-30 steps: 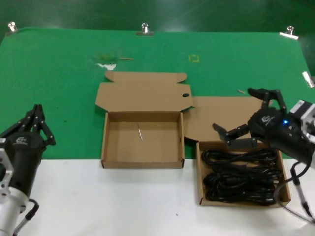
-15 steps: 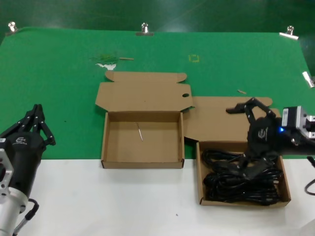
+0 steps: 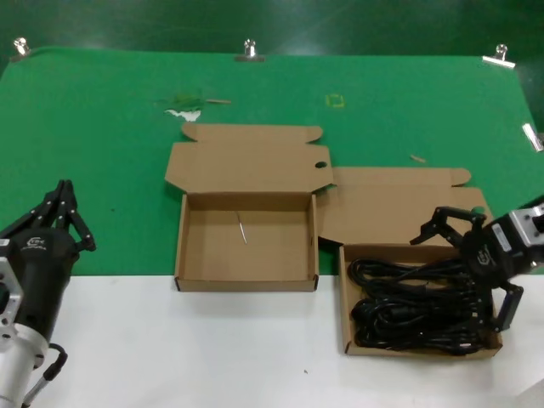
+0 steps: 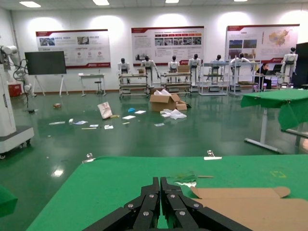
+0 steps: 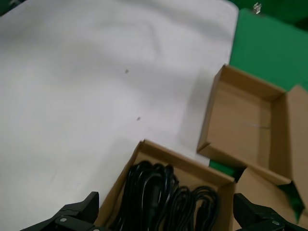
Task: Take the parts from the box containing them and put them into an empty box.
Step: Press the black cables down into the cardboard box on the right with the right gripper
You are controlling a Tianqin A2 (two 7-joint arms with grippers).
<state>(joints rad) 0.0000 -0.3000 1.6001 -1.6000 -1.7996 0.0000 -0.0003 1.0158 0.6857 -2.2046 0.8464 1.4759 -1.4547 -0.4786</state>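
Black coiled power cords, the parts, fill the brown box containing them at the right front. My right gripper hovers open over that box's right half, its fingers spread wide on either side of the cords. In the right wrist view the cords lie between the two fingertips of the open gripper, inside the box. The empty box sits in the middle with a thin pale sliver on its floor, and it shows in the right wrist view too. My left gripper rests shut at the far left.
Both boxes have flat lid flaps lying open on the green mat behind them. White table surface runs along the front. Metal clips hold the mat's far edge. In the left wrist view the shut gripper points over the mat towards its far edge.
My right gripper has turned and dropped from the far left corner of the cord box to over its right half, fingers now straddling the cords. The left arm has not moved.
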